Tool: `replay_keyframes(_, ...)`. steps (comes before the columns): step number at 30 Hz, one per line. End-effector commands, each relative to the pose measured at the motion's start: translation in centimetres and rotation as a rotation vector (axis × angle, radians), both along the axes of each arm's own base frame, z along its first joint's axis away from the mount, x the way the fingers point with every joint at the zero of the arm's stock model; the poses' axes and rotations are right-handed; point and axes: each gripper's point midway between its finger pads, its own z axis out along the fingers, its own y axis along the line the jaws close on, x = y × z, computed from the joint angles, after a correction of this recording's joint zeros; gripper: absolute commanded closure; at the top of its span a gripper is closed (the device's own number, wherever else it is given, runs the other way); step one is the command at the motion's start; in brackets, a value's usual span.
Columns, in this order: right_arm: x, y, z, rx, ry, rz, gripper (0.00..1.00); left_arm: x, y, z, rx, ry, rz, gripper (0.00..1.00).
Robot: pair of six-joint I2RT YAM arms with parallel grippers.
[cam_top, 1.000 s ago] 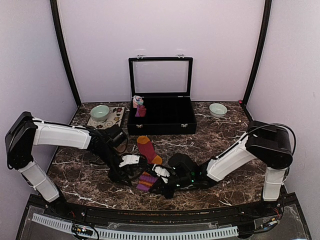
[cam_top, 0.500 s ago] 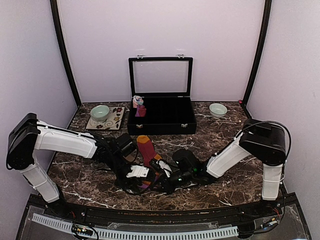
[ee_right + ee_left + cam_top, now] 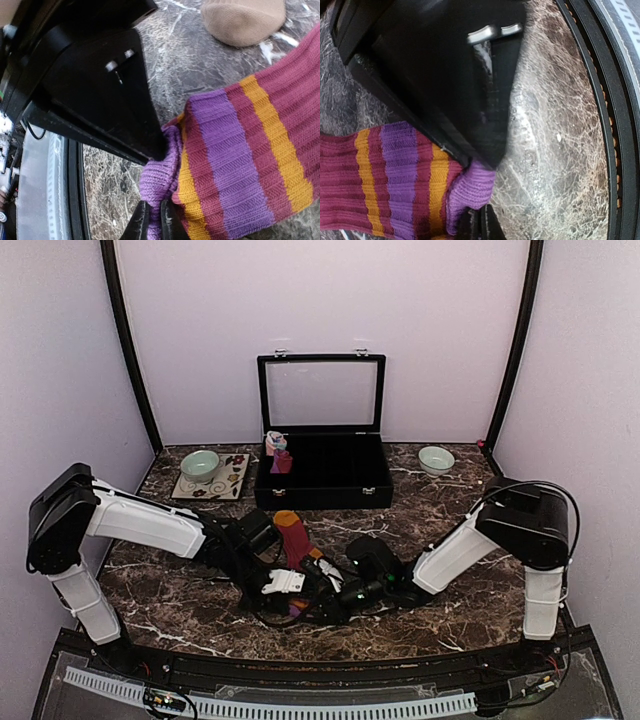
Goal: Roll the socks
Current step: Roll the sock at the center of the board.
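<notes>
Two claws on one cuff, close to the near edge of the table (image 3: 455,540)

The left gripper (image 3: 480,221) and right gripper (image 3: 154,218) each pinched the purple cuff of the striped sock (image 3: 295,538), likely to start the roll there; a tan sock (image 3: 243,20) lay near; the striped sock's toe pointed at the black box (image 3: 320,480); a second earlier the left claw stood spread.

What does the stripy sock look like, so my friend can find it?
Find the big black box with its lid up at the back of the table. Just in front of it lies a long sock. It is dark red with an orange toe and purple-and-orange cuff stripes, unlike the plain tan sock nearby.
</notes>
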Motion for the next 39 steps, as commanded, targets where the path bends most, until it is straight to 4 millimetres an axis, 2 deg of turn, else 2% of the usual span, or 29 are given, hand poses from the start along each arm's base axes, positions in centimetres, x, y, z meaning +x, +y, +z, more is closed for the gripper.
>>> replay_keyframes(1,-0.1,-4.4,-5.0,-0.2,0.041,-0.097,0.73,0.0,0.6,-1.6,0.057,0.022,0.024,1.0)
replay_keyframes(5,0.6,-4.3,-3.6,-0.179,-0.022,-0.107,0.7,-0.5,1.1,-2.0,0.088,0.083,0.021,1.0)
replay_keyframes(11,0.2,-4.2,-4.9,-0.217,0.008,-0.075,0.77,-1.2,1.6,-1.0,0.088,0.098,-0.003,0.87)
replay_keyframes(14,-0.1,-4.2,-5.6,-0.232,0.031,-0.066,0.83,-1.7,2.0,-0.6,0.088,0.103,-0.019,0.89)
replay_keyframes(16,-0.1,-4.3,-5.7,-0.226,0.034,-0.075,0.83,-1.8,2.0,-0.8,0.094,0.119,-0.018,0.91)
replay_keyframes(18,0.3,-4.3,-4.9,-0.196,0.014,-0.099,0.8,-1.9,1.9,-1.2,0.104,0.14,-0.008,0.91)
replay_keyframes(20,0.5,-4.2,-4.5,-0.188,0.003,-0.107,0.8,-1.6,1.8,-1.5,0.111,0.138,0.005,0.86)
replay_keyframes(23,0.5,-4.0,-5.3,-0.23,0.012,-0.083,0.83,-1.3,1.8,-1.5,0.104,0.111,0.008,0.78)
replay_keyframes(31,-0.3,-4.8,-7.4,-0.316,0.062,-0.057,0.96,-0.4,1.9,0.5,0.074,0.04,0.035,0.55)
replay_keyframes(39,-1.9,-5.9,-8.4,-0.36,0.179,-0.064,1.0,1.0,1.5,2.7,0.018,-0.062,0.059,0.53)
